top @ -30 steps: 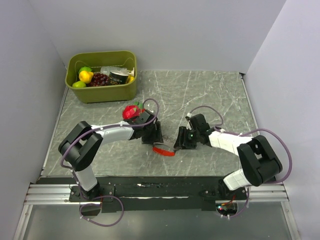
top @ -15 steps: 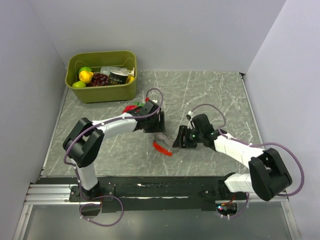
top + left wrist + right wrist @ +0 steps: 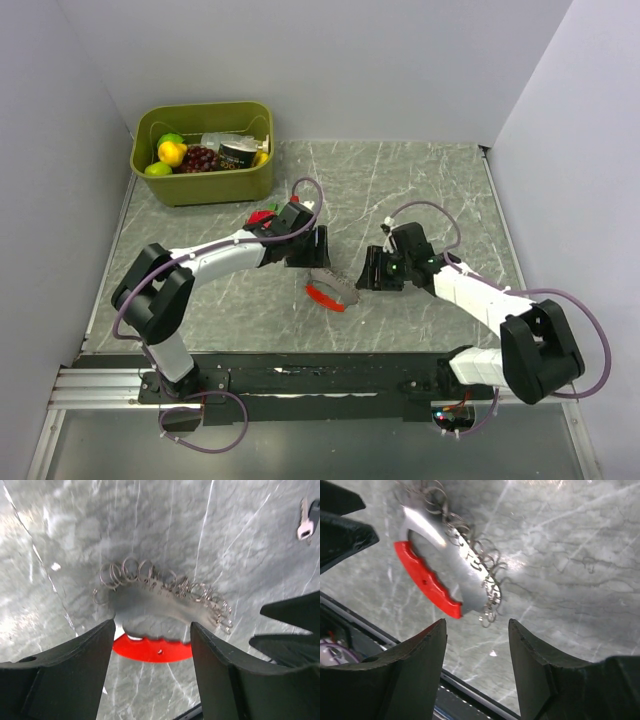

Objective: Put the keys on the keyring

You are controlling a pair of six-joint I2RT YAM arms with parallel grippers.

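The keyring [image 3: 328, 290] lies flat on the grey marbled table between my two grippers, held by neither. It is a silvery curved piece with a coil of wire loops [image 3: 160, 582] joined to a slim red fob [image 3: 150, 651]. It also shows in the right wrist view [image 3: 445, 575]. My left gripper [image 3: 317, 262] is open just behind it, its jaws standing wide either side of the fob [image 3: 152, 680]. My right gripper [image 3: 368, 273] is open just right of it, and the keyring's end is ahead of its jaws [image 3: 477, 670]. One small key [image 3: 304, 526] lies at the top right of the left wrist view.
A green bin [image 3: 205, 185] holding toy fruit and a can stands at the back left. A red strawberry toy [image 3: 262, 216] sits behind the left arm. The table's near edge and a black rail [image 3: 320, 375] run close below the keyring. Grey walls enclose the table.
My left gripper drew back from the keyring toward the far side. My right gripper moved a little right and away. The keyring shifted slightly on the table.
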